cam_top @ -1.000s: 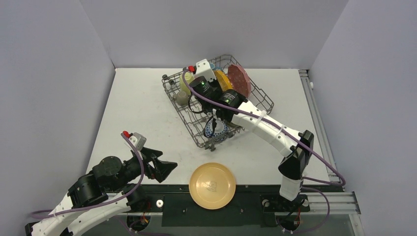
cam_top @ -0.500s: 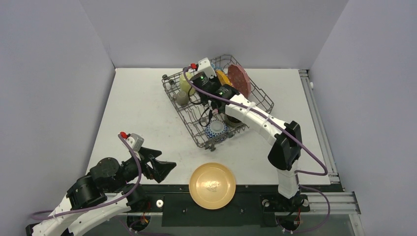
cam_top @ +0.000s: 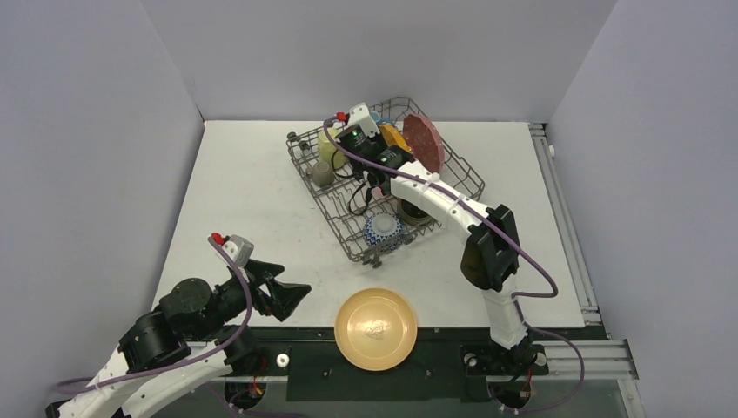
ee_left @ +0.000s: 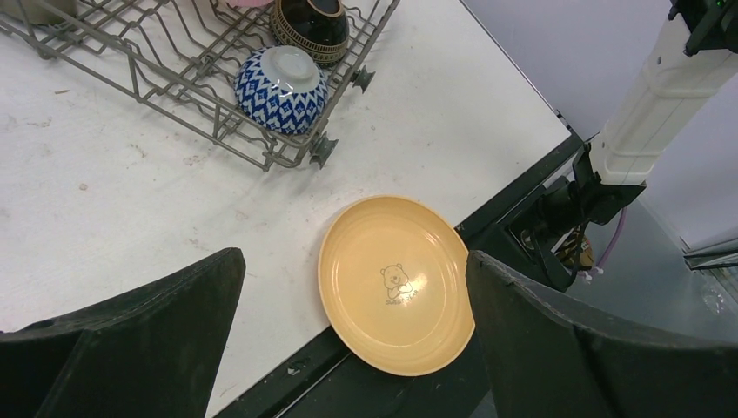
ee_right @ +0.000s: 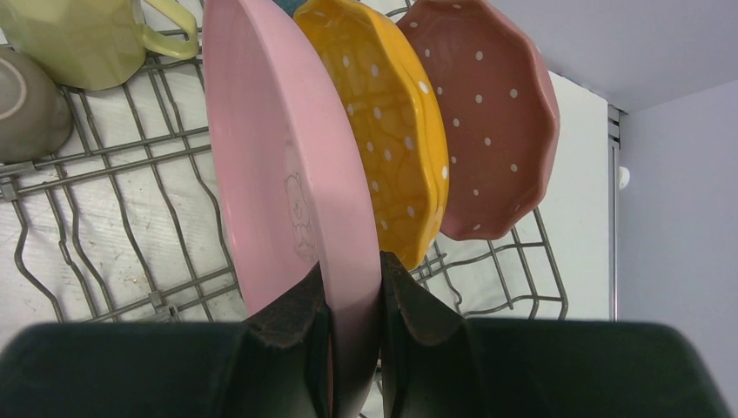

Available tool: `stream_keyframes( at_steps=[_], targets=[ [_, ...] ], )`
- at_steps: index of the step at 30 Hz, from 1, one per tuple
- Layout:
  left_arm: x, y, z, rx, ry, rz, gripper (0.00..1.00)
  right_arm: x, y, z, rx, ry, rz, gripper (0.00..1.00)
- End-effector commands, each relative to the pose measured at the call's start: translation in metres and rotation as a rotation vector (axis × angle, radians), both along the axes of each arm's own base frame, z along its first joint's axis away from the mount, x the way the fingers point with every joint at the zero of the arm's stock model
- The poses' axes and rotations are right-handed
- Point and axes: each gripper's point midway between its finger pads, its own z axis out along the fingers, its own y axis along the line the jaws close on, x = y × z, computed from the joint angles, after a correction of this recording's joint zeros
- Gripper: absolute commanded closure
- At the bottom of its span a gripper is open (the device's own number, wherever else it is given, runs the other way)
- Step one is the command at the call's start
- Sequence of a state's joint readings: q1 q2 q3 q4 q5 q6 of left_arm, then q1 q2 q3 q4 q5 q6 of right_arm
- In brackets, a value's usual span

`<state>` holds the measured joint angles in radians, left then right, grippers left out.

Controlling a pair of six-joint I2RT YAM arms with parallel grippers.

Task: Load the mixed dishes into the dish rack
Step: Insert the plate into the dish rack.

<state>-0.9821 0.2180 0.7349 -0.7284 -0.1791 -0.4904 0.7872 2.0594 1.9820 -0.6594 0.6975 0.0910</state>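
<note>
My right gripper [ee_right: 352, 296] is shut on the rim of a plain pink plate [ee_right: 278, 148], held on edge inside the dish rack [ee_right: 130, 218]. Right behind it stand an orange dotted plate [ee_right: 392, 122] and a reddish dotted scalloped plate [ee_right: 487, 122]. A pale-yellow mug [ee_right: 78, 43] and an olive mug [ee_right: 26, 104] sit at the rack's left. A tan plate [cam_top: 376, 328] lies flat at the table's front edge, overhanging it. My left gripper [cam_top: 287, 296] hangs open left of that plate [ee_left: 396, 283], touching nothing.
A blue-white patterned bowl [ee_left: 280, 78] lies upside down in the near corner of the rack [cam_top: 324, 202]. A dark-brown bowl [ee_left: 311, 26] stands beside it. The right arm's white link [cam_top: 435, 202] stretches across the rack. Grey walls close in the table on three sides.
The right gripper has carried the pink plate toward the back of the rack, next to the orange plate, and its elbow swung left. The left arm has barely shifted.
</note>
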Motion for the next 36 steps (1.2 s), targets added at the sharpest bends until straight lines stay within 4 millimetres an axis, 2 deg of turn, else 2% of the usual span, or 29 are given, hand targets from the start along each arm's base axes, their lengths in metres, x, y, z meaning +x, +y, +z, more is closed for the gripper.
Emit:
stream_keyframes(
  at_steps=[1,15,33,36],
  targets=[
    [0.005,-0.004,0.014,-0.034,-0.038,0.001,0.04,0.016,0.007,0.024,0.068,-0.068,-0.002,1.0],
    [0.009,-0.005,0.013,-0.031,-0.04,0.009,0.04,0.027,0.004,-0.002,0.031,-0.039,-0.014,1.0],
    [0.011,-0.004,0.014,-0.035,-0.046,0.022,0.04,0.033,0.013,-0.034,-0.001,0.013,0.011,1.0],
    [0.011,-0.004,0.014,-0.036,-0.046,0.021,0.04,0.033,0.013,-0.038,-0.01,0.019,0.011,0.95]
  ],
)
